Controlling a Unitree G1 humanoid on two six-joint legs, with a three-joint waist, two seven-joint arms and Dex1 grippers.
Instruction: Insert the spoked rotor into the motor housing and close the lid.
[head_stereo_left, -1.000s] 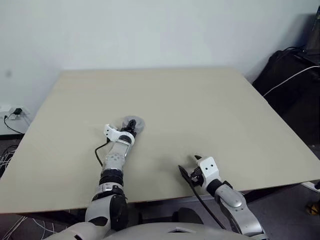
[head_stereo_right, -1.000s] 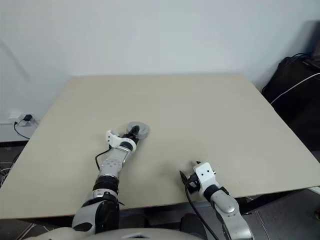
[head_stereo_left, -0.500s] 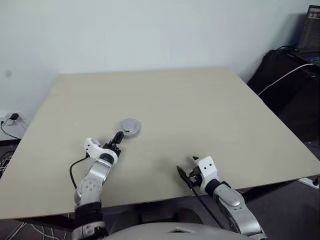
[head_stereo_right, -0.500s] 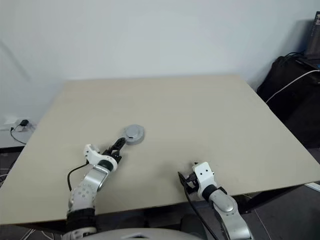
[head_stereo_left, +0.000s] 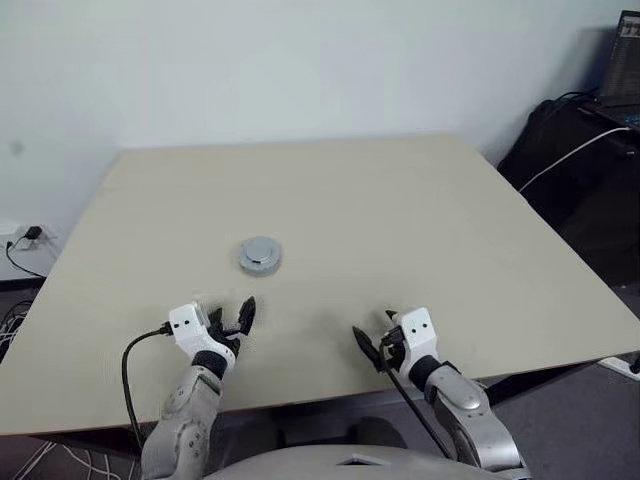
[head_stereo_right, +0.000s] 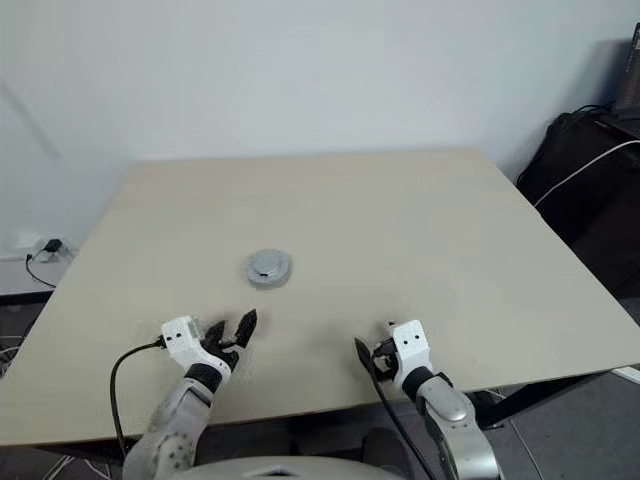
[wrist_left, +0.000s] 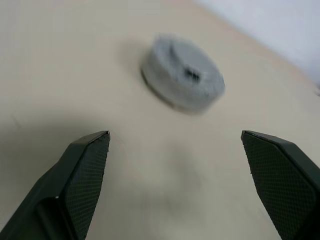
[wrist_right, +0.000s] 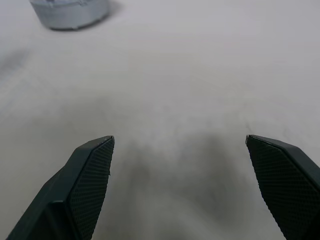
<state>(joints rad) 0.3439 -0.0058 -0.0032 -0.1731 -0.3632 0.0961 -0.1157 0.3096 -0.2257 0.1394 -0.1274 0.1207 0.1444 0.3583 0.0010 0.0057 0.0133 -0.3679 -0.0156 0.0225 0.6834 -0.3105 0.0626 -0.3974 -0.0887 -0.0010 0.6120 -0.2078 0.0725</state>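
Left wrist view: lid (wrist_left: 182, 73) lies ahead of spread left tool (wrist_left: 180, 175).

Left gripper (head_stereo_left: 228, 320) at near left, a little in from the near edge, jaws spread wide, empty, aimed far and slightly right. White wrist block behind it, cable looping off to the left. Right gripper (head_stereo_left: 375, 337) at near right, level with the left, jaws likewise wide apart, empty, angled far and left. Silver forearms running back toward the near edge.
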